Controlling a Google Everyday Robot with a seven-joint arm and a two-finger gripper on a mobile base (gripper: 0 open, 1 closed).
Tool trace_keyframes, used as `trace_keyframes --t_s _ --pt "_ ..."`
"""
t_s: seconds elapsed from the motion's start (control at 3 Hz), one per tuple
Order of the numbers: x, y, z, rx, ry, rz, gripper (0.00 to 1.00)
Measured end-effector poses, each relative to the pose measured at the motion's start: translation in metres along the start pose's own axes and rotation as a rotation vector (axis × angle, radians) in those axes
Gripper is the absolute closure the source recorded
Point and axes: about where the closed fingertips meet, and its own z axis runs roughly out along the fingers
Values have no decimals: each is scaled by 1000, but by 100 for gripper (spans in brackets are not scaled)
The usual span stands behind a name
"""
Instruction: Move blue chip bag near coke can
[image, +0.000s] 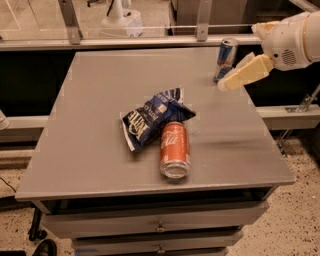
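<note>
The blue chip bag lies crumpled in the middle of the grey table. Its right end touches the coke can. The orange-red can lies on its side just in front and to the right of the bag, with its silver end towards the front edge. My gripper hovers above the table's back right corner, well away from both. It is open and holds nothing.
A slim blue-and-silver can stands upright at the table's back right, right beside my lower finger. Drawers sit under the table front. A metal rail runs behind the table.
</note>
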Motion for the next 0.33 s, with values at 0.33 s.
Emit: trace_keyframes --t_s 0.33 --pt "0 0 0 0 0 0 0"
